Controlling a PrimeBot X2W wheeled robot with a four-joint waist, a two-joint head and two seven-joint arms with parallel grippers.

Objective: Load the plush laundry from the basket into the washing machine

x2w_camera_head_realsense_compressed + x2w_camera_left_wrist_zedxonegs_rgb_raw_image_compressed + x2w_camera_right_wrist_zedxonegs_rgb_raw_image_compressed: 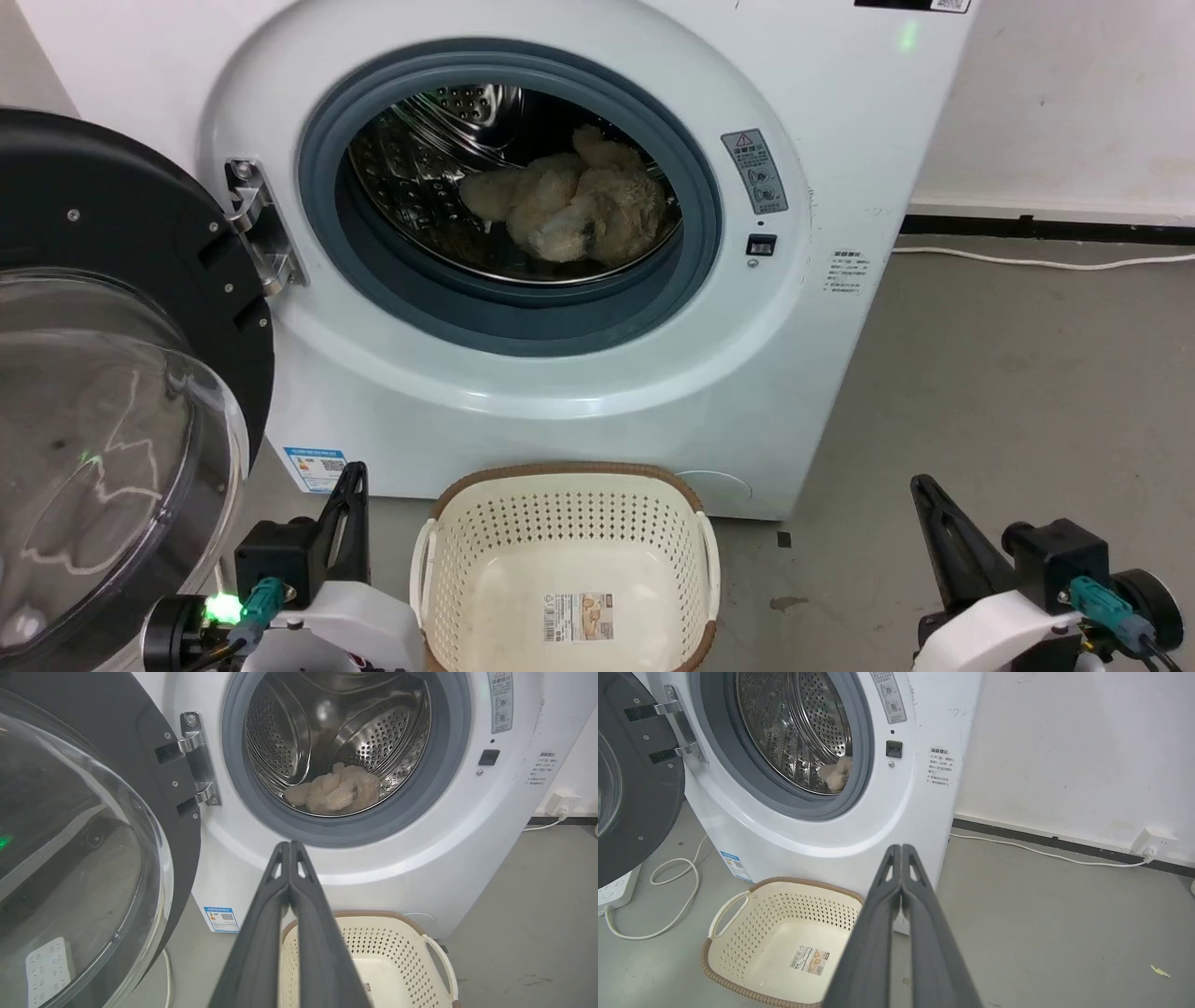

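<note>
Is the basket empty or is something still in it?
Empty. The basket holds nothing but its label sticker on the bottom; the plush lies inside the washer drum.

Site: bare laundry or test room | Evidence: front-loading washing machine [579,392] on grey concrete floor [1027,420] | scuffed white wall [1074,93] | low wall socket [1155,839]

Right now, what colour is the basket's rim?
Basket's rim: brown, woven-look; best in head view.

Light is bright, even and diffuse, with only faint shadows on the floor [1008,392]. The steel drum [336,723] glints sharply. The glass door [103,448] carries pale reflections and a green spot. Wrist views bow straight edges.
</note>
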